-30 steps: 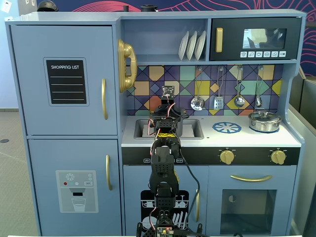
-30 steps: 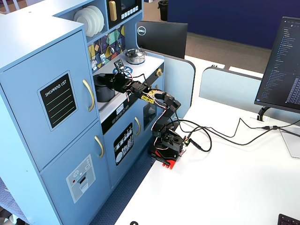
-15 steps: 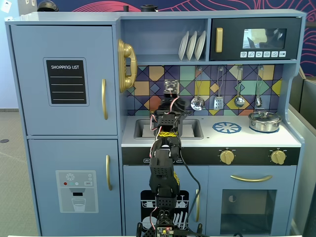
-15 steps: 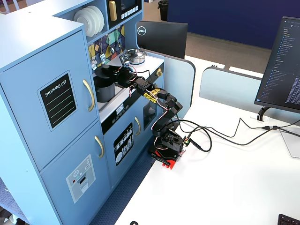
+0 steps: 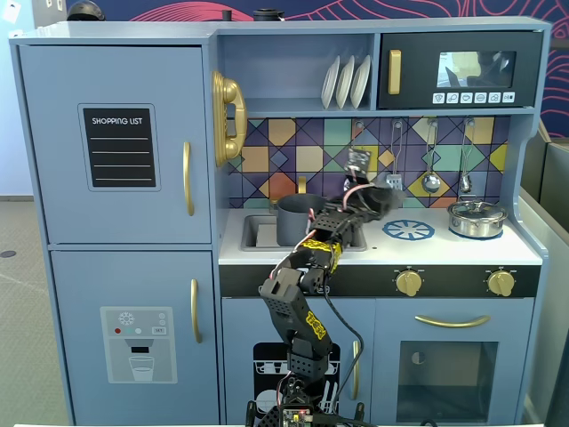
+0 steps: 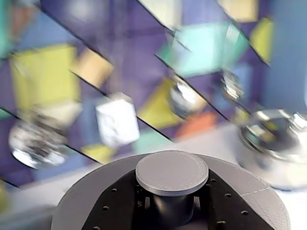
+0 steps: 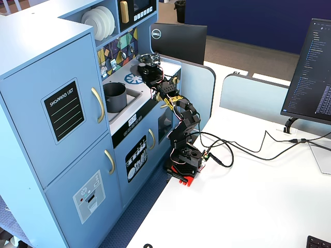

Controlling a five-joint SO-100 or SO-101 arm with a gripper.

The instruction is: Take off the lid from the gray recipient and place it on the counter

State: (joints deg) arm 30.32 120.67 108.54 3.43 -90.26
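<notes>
in a fixed view, start at the left: the gray pot [image 5: 293, 220] sits in the sunken sink [image 5: 255, 233] with its top open, so the lid is already off it. you can see the same thing in the other fixed view, where the gray pot [image 7: 115, 96] stands uncovered in the sink.

moving right, your gripper [image 5: 378, 197] is over the white counter [image 5: 444, 249], between the sink and the blue burner print [image 5: 408, 229]. the wrist view shows the dark-gray lid [image 6: 249, 196] pressed up against the camera, its round knob [image 6: 171, 172] gripped between the dark jaws, so they are closed on the knob. the lid looks held above the worktop rather than resting on it, though you cannot tell the gap from these pictures.

what is left, by my reading, is the set-down. bring the lid down level, because a tilted disc will land on its edge and may roll. pick the bare white patch near the burner print.

further right stands the shiny silver pot [image 5: 476, 218], and it is also close in the wrist view [image 6: 278, 139]. keep clear of it, and of the utensils hanging on the tiled wall [image 5: 430, 160]. release only once the lid is flat on the counter, then lift straight up.
</notes>
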